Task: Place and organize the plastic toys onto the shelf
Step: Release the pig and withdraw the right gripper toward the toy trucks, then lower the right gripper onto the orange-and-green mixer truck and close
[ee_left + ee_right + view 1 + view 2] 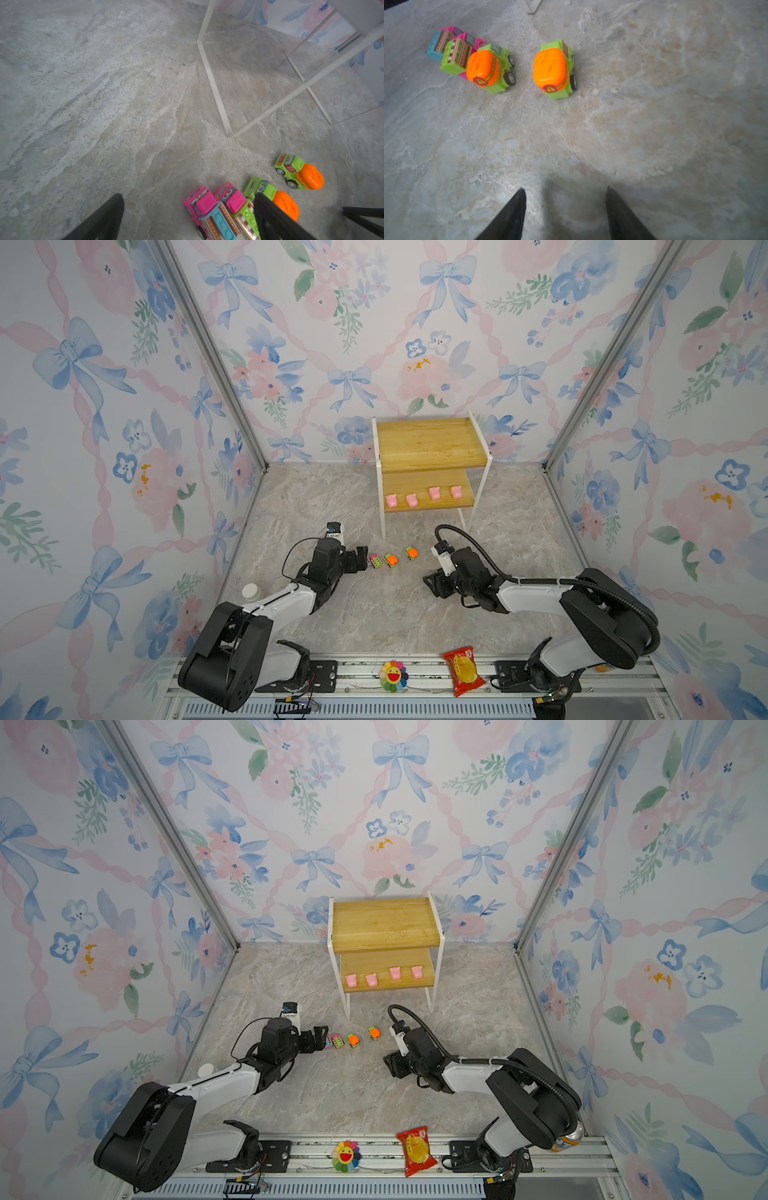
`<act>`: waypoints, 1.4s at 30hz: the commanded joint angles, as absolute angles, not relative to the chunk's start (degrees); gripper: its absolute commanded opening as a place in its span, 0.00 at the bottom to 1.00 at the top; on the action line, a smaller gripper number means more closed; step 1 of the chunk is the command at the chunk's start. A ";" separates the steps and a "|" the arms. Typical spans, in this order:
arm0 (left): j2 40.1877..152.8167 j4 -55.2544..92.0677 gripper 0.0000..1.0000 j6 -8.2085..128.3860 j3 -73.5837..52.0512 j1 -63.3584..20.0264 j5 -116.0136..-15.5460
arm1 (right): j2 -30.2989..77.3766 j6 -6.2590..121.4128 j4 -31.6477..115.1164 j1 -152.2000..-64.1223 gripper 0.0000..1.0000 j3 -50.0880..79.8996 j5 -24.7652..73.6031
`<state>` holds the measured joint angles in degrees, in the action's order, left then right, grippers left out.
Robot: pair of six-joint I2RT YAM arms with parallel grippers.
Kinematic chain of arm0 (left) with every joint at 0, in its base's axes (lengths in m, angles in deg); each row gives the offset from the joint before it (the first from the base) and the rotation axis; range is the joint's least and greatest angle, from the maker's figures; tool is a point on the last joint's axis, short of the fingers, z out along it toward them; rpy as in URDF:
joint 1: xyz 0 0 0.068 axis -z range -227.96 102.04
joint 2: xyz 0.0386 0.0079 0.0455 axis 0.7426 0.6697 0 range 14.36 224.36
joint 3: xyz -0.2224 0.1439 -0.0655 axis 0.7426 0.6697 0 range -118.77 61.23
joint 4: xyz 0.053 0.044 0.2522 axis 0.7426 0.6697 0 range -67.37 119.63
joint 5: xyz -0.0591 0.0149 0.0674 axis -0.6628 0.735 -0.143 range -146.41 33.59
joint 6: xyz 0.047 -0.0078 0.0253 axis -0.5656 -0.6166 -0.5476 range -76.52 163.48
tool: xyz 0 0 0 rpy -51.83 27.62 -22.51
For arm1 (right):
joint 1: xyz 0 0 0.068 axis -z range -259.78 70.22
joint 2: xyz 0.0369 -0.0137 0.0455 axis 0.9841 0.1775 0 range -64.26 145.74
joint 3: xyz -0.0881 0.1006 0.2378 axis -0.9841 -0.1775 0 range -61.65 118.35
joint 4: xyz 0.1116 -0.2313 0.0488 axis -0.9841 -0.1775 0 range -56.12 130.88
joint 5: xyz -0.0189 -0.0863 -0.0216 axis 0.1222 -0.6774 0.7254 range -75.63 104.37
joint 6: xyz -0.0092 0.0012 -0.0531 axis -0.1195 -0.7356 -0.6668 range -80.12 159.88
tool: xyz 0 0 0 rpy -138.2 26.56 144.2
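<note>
Not much to read from here; the lone green car shows a yellow warning triangle in a red ring on its orange drum; the other green car bears the same; band lettering on both is blurred; print on the red snack packet is illegible.

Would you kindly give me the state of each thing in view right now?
Four pigs, in a row on the lower board of the shelf.
Two pink cars, touching, on the table.
Two green cars, upright on the table.
Left gripper, jaws open at the pink cars.
Right gripper, jaws open, empty.
</note>
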<state>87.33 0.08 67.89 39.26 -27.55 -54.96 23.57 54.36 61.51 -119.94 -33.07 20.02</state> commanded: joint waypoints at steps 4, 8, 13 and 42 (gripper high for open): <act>87.83 0.74 0.98 69.59 38.39 -26.84 -54.02 | 26.68 50.69 61.28 -116.88 0.64 -29.55 26.18; 88.10 0.70 0.98 69.82 38.47 -26.45 -53.63 | 27.72 49.08 60.46 -116.08 0.64 -27.63 27.57; 88.45 0.72 0.98 69.86 38.50 -26.11 -53.31 | 29.77 48.32 61.52 -116.05 0.64 -25.53 28.88; 88.96 0.69 0.98 69.96 38.66 -25.30 -52.40 | 42.61 45.39 65.53 -116.07 0.63 -13.52 24.91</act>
